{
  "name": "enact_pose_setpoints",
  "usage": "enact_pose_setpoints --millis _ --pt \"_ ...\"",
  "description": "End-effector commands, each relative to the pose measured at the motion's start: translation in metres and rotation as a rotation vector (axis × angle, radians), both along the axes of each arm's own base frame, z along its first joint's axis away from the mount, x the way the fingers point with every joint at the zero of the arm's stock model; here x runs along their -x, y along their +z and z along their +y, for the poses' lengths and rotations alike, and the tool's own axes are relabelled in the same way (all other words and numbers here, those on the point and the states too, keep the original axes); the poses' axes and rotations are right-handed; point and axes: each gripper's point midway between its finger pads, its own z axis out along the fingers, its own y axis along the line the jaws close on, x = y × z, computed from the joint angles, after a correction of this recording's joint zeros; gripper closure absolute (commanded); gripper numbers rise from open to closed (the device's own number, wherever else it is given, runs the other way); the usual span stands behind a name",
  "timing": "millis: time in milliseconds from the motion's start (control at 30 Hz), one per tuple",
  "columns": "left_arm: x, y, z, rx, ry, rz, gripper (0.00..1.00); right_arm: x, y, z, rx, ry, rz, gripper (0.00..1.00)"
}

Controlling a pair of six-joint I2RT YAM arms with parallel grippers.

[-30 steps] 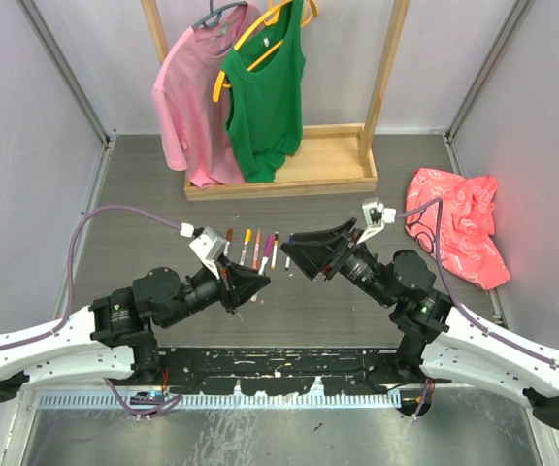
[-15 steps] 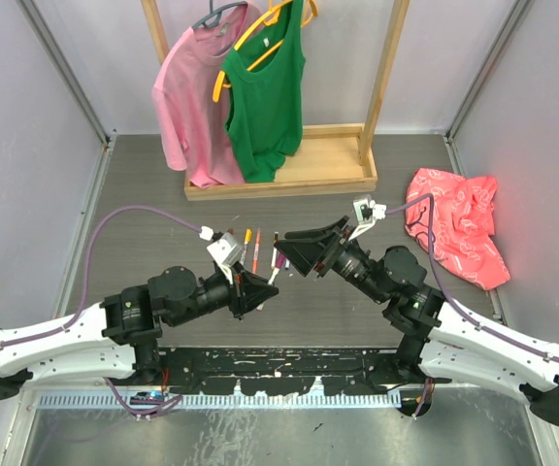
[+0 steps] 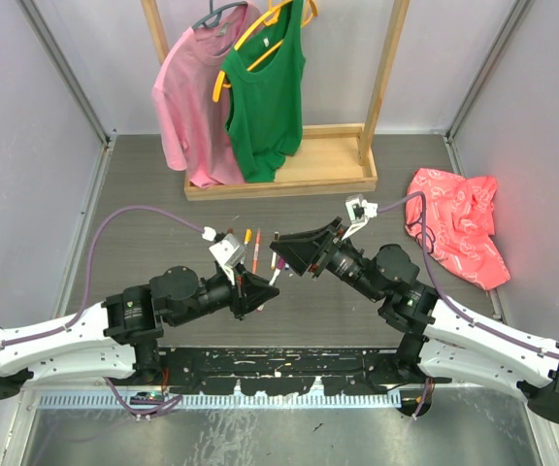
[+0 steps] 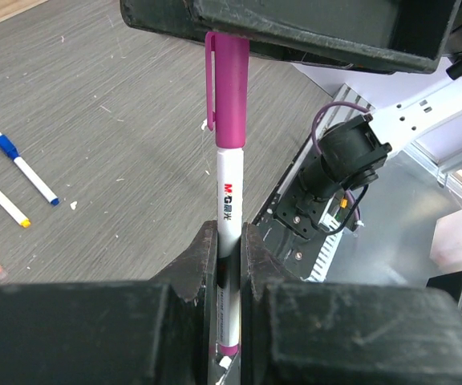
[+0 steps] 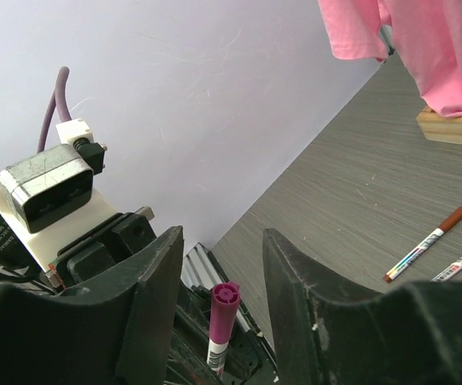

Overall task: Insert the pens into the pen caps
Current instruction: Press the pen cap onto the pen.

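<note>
My left gripper (image 4: 229,241) is shut on a white-barrelled pen (image 4: 228,188) and holds it upright above the table. A magenta cap (image 4: 231,88) sits on the pen's top end. My right gripper (image 5: 223,234) is open, and the cap (image 5: 223,309) stands between its spread fingers without touching them. In the top view the left gripper (image 3: 260,289) and the right gripper (image 3: 284,254) meet tip to tip. Several other pens (image 3: 250,241) lie in a row on the table just behind them.
A blue-ended pen (image 4: 26,168) and a yellow-ended pen (image 4: 2,200) lie on the grey table. A brown-capped pen (image 5: 422,245) lies further off. A wooden clothes rack (image 3: 289,170) with shirts stands behind, and a red cloth (image 3: 459,233) lies at the right.
Both grippers have closed in on each other. The left gripper carried the pen slightly down and right, and the right gripper moved left until its open fingers straddle the capped end.
</note>
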Motion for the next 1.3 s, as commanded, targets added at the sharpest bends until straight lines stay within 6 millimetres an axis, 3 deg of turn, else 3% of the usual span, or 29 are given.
enact_pose_setpoints --millis 0,233,567,700,867,967,1267 --pt "-0.002 0.027 0.0 0.062 0.008 -0.036 1.0 0.006 0.02 -0.001 -0.062 0.024 -0.031 0.53" --pt "-0.008 0.032 0.005 0.087 0.051 -0.036 1.0 0.007 0.014 0.001 -0.042 0.036 -0.022 0.6" --pt "-0.009 0.034 0.004 0.091 0.057 -0.035 1.0 0.008 0.009 0.004 -0.031 0.049 -0.012 0.62" --pt "-0.01 0.035 0.005 0.096 0.063 -0.037 1.0 0.007 0.006 0.006 -0.023 0.051 -0.008 0.71" --pt "-0.012 0.04 0.007 0.107 0.077 -0.042 1.0 0.007 0.003 0.008 0.001 0.056 -0.013 0.91" --pt "-0.016 0.046 0.009 0.122 0.101 -0.049 1.0 0.006 -0.004 0.01 0.037 0.056 0.0 0.99" --pt "-0.036 0.097 0.014 0.233 0.218 -0.108 1.0 0.01 -0.028 0.026 0.083 0.127 0.053 1.0"
